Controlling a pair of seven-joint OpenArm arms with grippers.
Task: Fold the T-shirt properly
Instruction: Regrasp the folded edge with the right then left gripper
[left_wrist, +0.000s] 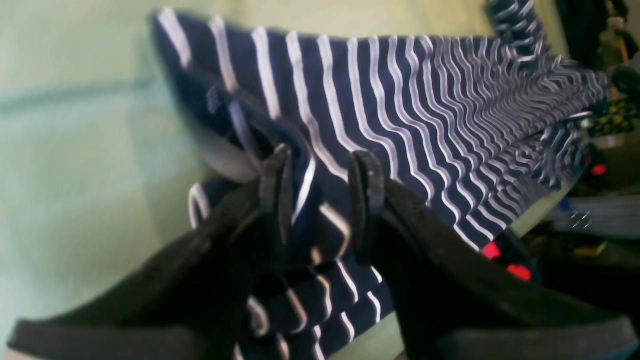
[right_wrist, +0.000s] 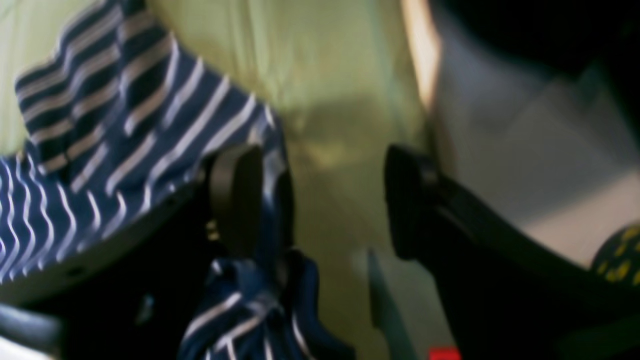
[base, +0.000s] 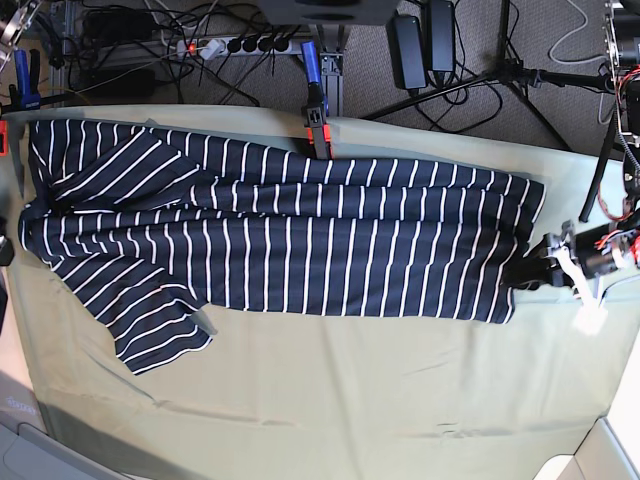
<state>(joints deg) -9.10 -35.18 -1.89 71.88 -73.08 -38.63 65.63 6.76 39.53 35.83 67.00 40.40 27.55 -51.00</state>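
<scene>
The T-shirt (base: 300, 240), dark navy with thin white stripes, lies in a long band across the table, sleeves at the left end. In the base view my left gripper (base: 545, 272) sits at the shirt's right end. The left wrist view shows the left gripper (left_wrist: 321, 192) open, with a bunched edge of the T-shirt (left_wrist: 400, 100) lying loose between its fingers. In the right wrist view my right gripper (right_wrist: 327, 200) stands wide open. A fold of the T-shirt (right_wrist: 125, 125) lies below its left finger (right_wrist: 240, 200). Nothing lies in the gap between the jaws.
A pale green cloth (base: 350, 400) covers the table. A blue clamp (base: 318, 110) holds it at the back edge, and another clamp (base: 20, 80) stands at the far left. Cables, a power strip (base: 240, 45) and a stand (base: 510, 70) lie behind the table.
</scene>
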